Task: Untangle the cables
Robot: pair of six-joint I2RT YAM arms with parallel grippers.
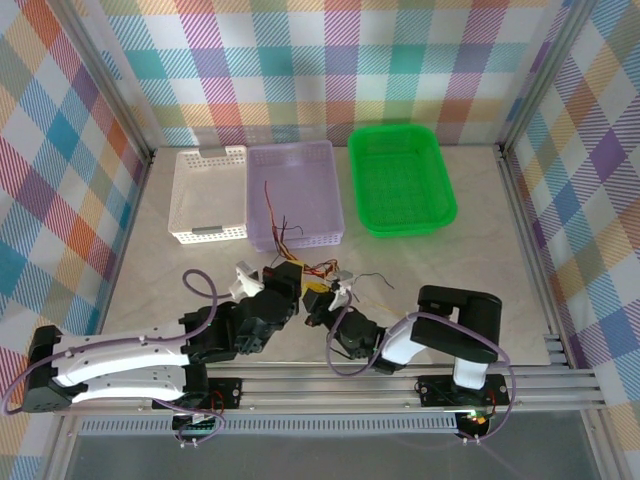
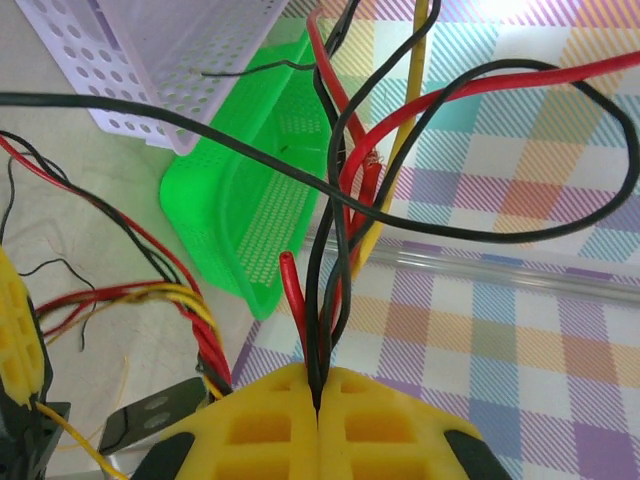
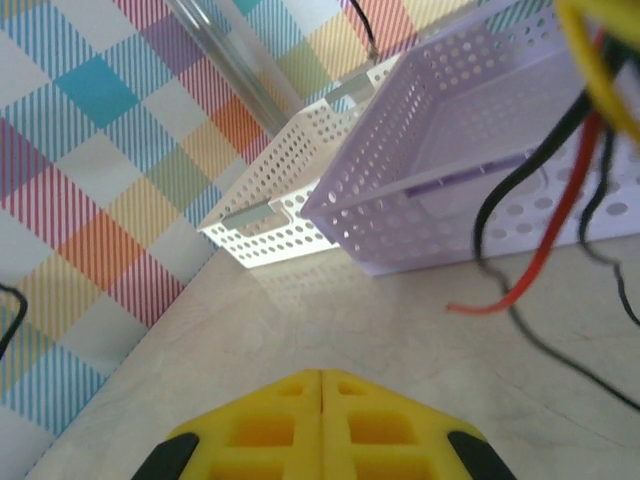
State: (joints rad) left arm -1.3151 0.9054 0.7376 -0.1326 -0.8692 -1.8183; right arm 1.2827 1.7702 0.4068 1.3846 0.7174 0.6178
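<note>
The cables (image 1: pixel 322 268), thin red, yellow and black wires, hang tangled in the air in front of the lilac basket (image 1: pixel 290 147), and a few strands reach up into it. My left gripper (image 1: pixel 287 276) is shut on them. In the left wrist view black and red strands rise out of the seam between its yellow pads (image 2: pixel 318 385) and loop wide above as the cables (image 2: pixel 345 200). My right gripper (image 1: pixel 337 295) sits just right of the tangle. Its yellow pads (image 3: pixel 321 378) are pressed together with nothing showing between them, and the cables (image 3: pixel 545 250) hang to its upper right.
A white basket (image 1: pixel 180 195) stands left of the lilac one, and a green tray (image 1: pixel 448 190) stands at the back right. Checked walls enclose the table on three sides. Lilac arm cords loop near both arm bases.
</note>
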